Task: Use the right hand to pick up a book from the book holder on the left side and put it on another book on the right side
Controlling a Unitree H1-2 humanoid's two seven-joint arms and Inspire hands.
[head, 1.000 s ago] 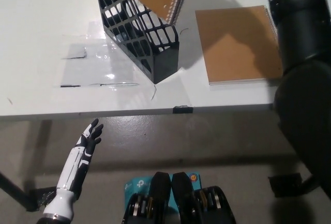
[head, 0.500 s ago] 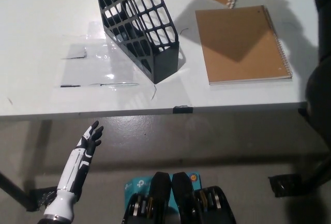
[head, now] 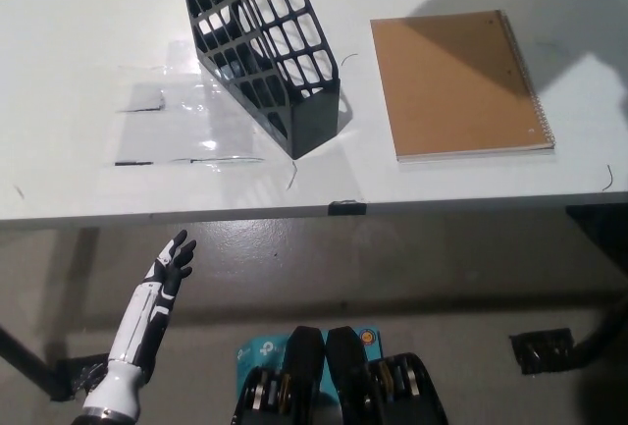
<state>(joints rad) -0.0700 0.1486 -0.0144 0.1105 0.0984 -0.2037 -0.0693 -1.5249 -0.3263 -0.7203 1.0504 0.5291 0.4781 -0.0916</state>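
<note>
Black mesh book holder (head: 263,47) standing empty beside brown spiral notebook (head: 456,81) on white table (head: 78,72); left hand (head: 171,266) below, fingers spread, empty.

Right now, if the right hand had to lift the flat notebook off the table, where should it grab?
Probably the near long edge of the brown spiral notebook: it lies flat beside the table front edge, spiral binding on the right. Come from the front, fingers under, thumb on top.

Slim white left hand (head: 169,270) with black fingers, white forearm shell with black seams and panel gaps, below the white table edge (head: 196,217).
</note>
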